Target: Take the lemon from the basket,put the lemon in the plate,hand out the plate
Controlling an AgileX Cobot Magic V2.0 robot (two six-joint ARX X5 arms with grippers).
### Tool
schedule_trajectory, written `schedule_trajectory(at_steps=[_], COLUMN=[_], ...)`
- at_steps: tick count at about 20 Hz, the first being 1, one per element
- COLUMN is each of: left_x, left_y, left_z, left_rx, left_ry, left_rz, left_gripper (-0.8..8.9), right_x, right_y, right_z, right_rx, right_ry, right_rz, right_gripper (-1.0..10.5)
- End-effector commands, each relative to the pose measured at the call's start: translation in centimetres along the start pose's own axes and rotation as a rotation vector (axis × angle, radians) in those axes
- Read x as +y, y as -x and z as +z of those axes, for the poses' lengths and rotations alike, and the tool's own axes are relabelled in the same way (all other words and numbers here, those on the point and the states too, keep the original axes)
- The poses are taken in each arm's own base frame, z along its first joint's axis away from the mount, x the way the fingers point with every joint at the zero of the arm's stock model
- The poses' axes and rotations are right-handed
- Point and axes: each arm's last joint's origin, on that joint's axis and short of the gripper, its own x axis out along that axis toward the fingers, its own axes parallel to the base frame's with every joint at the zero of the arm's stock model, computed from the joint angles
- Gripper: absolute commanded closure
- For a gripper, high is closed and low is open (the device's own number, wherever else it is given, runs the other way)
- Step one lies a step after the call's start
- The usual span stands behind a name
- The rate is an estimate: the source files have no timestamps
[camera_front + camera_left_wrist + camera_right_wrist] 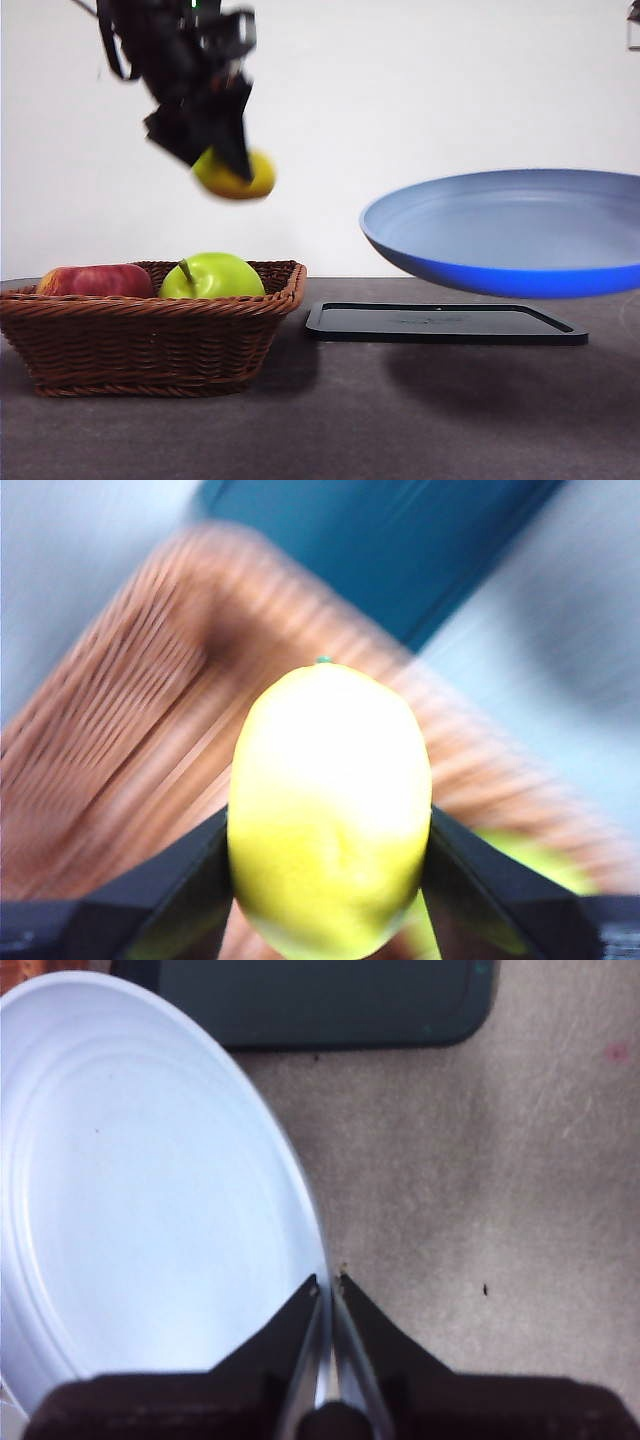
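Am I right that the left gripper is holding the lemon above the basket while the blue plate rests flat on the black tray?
Not quite. The plate is not on the black tray; the front view shows it held in the air above it, and the right wrist view shows it gripped at the rim by the right gripper. The rest holds: the left gripper has the lemon above the basket.

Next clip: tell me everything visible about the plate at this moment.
The plate is wide, shallow, round and light blue with a matte look and faint concentric rings inside. It is empty and held in the air, tilted, above the black tray and to the side of the basket, touching neither. The right gripper pinches its rim, jaws shut on the edge. Nothing else touches it.
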Motion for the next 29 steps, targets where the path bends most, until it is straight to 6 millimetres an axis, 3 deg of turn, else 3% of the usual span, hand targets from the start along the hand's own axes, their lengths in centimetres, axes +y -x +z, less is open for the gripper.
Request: schedule_trajectory(at_steps=[1,5,9,11,15,21,29], left_x=[-1.4,-5.3,-9.4,-11.8,-16.4,-19.4,-20.2], left_y=[2.5,5.3,4.7,4.1,2.8,0.0,-5.2], left_z=[1.1,0.5,0.7,1.7,3.1,3.6,3.5], left_rx=[-0.144,-0.156,-0.084,-0.099,-0.126,-0.085,0.037], left_ry=[0.025,-0.024,-0.12,-0.202,-0.329,-0.371,-0.368], left_rz=[-0.195,-0.456,-0.536,-0.499,-0.267,-0.212,-0.129], left_gripper=[6.79,7.0,7.0,7.0,6.99,6.68,6.67], right_x=[-0.1,-0.5,-0.5,-0.4,-0.2,-0.2,-0.1], right_y=[-0.5,-2.4,-3.6,-3.9,-4.0,-4.0,-4.0], right_z=[0.6,1.2,1.8,2.0,1.9,1.9,1.9], right_rx=[0.01,0.063,0.065,0.071,0.077,0.082,0.086], right_ry=[-0.021,-0.051,-0.075,-0.075,-0.082,-0.084,-0.085], right_rz=[0.004,0.033,0.121,0.156,0.16,0.169,0.185], right_gripper=[9.4,9.4,9.4,9.4,9.4,9.4,9.4])
